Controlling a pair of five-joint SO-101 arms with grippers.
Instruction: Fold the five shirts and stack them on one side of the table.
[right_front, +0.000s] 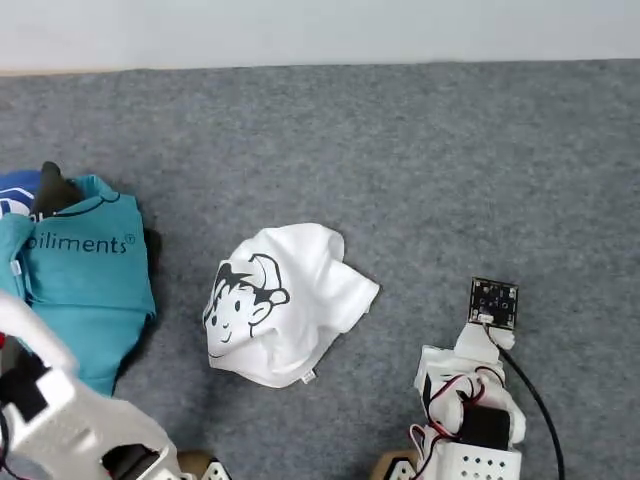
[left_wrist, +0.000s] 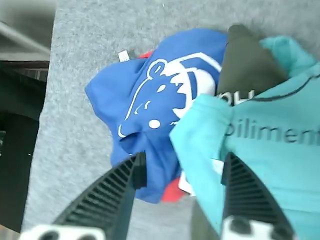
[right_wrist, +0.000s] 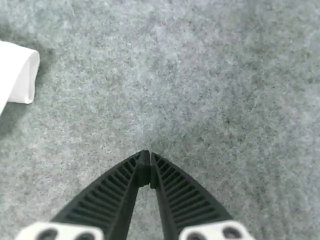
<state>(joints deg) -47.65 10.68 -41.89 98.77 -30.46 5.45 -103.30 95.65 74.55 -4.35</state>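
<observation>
Left gripper (left_wrist: 184, 162) spread wide over teal shirt (left_wrist: 280, 140) and blue shirt (left_wrist: 150, 95); right gripper (right_wrist: 150, 156) pinched together, empty, above grey mat (right_wrist: 225, 75).

The far quarter of the grey surface (right_front: 400, 140) lies bare from side to side, as does the strip between the crumpled white shirt (right_front: 285, 305) in the middle and the right arm (right_front: 470, 410) at the near edge. On the left, a heap of teal shirt (right_front: 85, 285), blue shirt (left_wrist: 150, 100) and dark garment (left_wrist: 245, 65) blocks the way, leaving a narrow bare gap before the white shirt.
</observation>
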